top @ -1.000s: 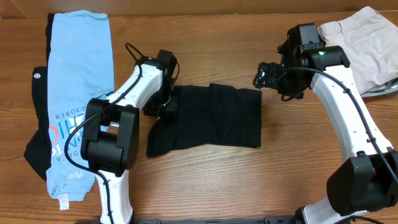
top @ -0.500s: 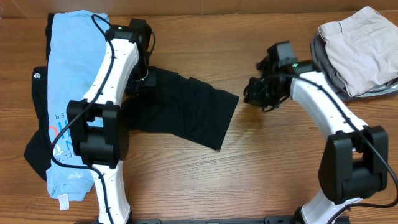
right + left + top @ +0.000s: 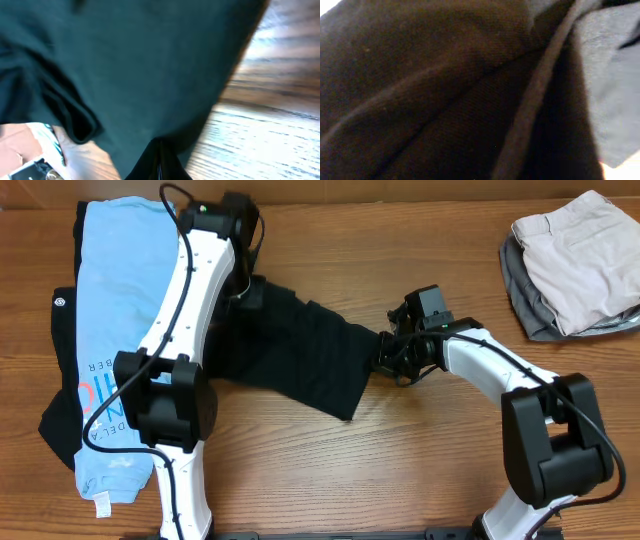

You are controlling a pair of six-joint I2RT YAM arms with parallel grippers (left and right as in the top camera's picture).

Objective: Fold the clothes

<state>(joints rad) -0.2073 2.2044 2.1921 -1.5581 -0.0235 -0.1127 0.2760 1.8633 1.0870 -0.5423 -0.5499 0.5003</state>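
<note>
A black T-shirt [image 3: 300,355], folded into a slanted band, lies at the table's middle. My left gripper [image 3: 245,295] sits at its upper left end, shut on the cloth. The left wrist view is filled with dark fabric [image 3: 445,90], and its fingers are hidden. My right gripper [image 3: 385,352] is at the shirt's right corner. In the right wrist view its jaws [image 3: 160,145] are shut on the shirt's edge [image 3: 150,60], with the thin cloth pinched between them. A light blue printed tee [image 3: 120,310] lies flat at the far left.
Under the blue tee lies another black garment [image 3: 62,400]. A pile of beige and grey clothes [image 3: 575,260] sits at the back right corner. Bare wooden table [image 3: 450,470] stretches along the front and right of the shirt.
My left gripper moved up and left, dragging the black shirt with it and slanting it. My right gripper went from open to shut and came down-left to the shirt's right corner.
</note>
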